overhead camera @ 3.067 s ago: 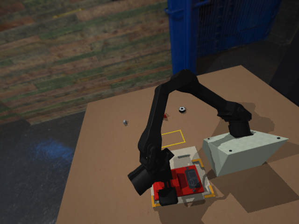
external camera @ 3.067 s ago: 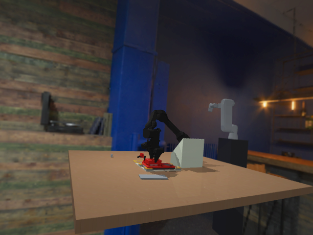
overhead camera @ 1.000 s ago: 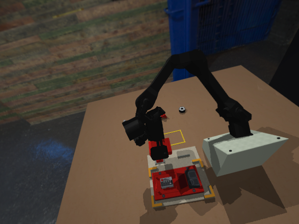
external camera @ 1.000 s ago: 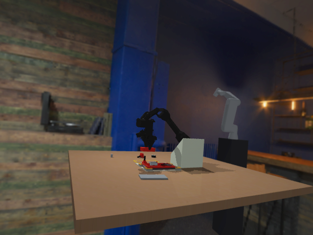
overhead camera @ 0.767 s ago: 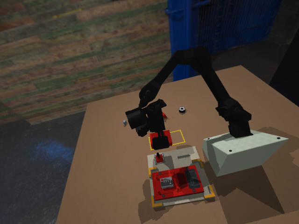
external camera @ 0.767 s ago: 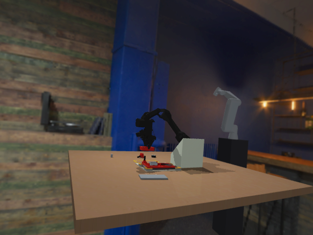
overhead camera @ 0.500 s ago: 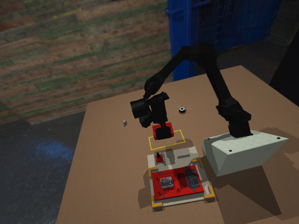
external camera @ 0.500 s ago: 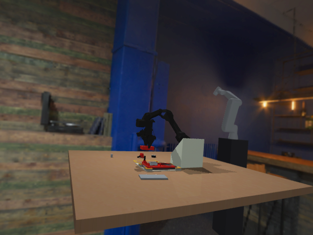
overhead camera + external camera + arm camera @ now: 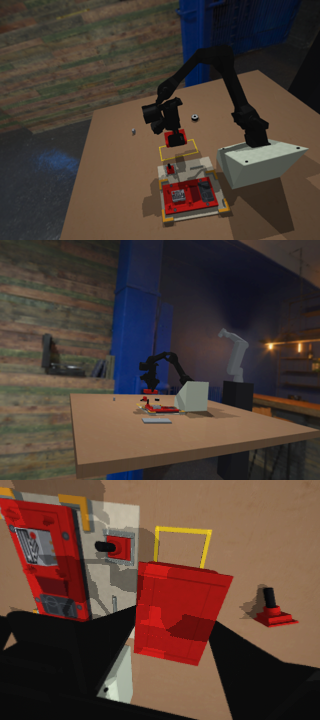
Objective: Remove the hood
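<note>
My gripper [image 9: 176,135] [image 9: 152,390] [image 9: 173,615] is shut on the red hood [image 9: 182,132] [image 9: 146,391] [image 9: 170,597], one finger at each long side. The hood hangs in the air, roughly level. The toy car [image 9: 182,207] [image 9: 169,410] [image 9: 75,555] sits without the hood, its grey engine [image 9: 178,195] [image 9: 31,545] uncovered. The marked area, a yellow outline [image 9: 160,153] [image 9: 184,529], lies on the table beyond the car's base board. The hood hides its far edge in part in the top view, and its near part in the wrist view.
A red block with a black lever [image 9: 170,170] [image 9: 122,548] stands on the base board [image 9: 204,161]. A similar loose piece [image 9: 144,398] [image 9: 274,617] lies beyond the outline. A wheel [image 9: 194,117], a small grey part [image 9: 133,131], a grey plate [image 9: 156,420] and the pale arm mount [image 9: 263,167] are around.
</note>
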Controlling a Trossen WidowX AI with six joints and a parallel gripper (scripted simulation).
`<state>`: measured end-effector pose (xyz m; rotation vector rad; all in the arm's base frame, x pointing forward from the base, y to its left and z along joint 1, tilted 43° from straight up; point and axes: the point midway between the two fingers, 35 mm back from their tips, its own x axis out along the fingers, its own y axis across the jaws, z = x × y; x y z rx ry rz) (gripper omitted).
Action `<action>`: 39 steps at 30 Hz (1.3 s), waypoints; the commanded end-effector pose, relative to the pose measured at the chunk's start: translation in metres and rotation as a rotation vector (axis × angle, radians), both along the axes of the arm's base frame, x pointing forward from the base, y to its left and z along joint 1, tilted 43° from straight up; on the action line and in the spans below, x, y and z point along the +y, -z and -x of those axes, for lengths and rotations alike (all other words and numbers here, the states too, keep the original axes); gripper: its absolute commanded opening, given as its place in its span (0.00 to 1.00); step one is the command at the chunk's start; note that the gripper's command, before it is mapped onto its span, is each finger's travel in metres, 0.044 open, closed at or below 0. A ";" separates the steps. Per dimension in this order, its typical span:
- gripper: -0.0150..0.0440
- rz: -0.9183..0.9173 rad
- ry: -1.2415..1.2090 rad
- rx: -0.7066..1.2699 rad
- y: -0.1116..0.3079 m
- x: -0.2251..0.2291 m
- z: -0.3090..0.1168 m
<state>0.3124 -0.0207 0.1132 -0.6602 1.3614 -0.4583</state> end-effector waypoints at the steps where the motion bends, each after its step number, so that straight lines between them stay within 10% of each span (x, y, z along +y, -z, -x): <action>1: 0.25 0.006 -0.004 0.005 0.003 -0.003 0.000; 39: 0.25 0.006 -0.004 0.004 0.030 -0.027 -0.008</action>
